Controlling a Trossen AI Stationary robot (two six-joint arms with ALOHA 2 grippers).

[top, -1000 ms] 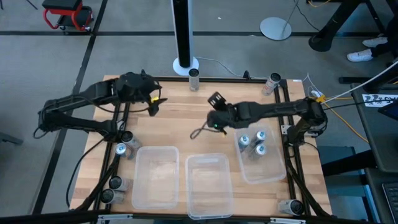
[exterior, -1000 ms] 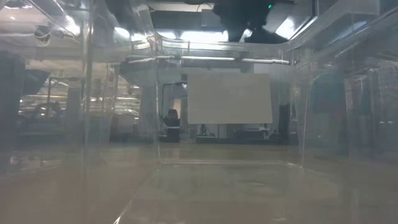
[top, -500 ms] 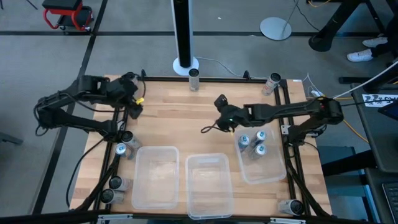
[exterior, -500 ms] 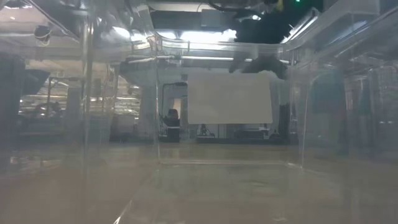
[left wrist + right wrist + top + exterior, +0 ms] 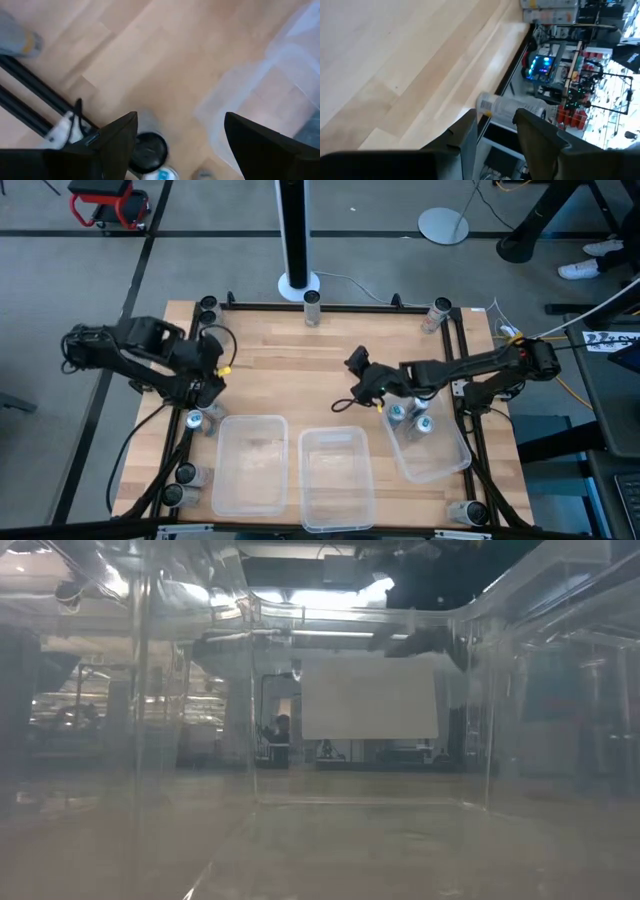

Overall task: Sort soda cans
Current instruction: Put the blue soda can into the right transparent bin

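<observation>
3 blue-white soda cans (image 5: 408, 415) stand in the right clear bin (image 5: 440, 465); others dot the table (image 5: 290, 345) edges.

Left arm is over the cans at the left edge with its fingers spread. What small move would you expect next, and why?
Probably a short descent of the left gripper onto the dark-topped can. Its fingers are open with nothing between them, and that can stands upright just below and slightly off centre, beside the left clear bin. A small sideways correction may be needed first.

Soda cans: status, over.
Left tool open above left-edge soda cans. Right tool empty beside right bin holding three cans. Other two bins empty.
</observation>
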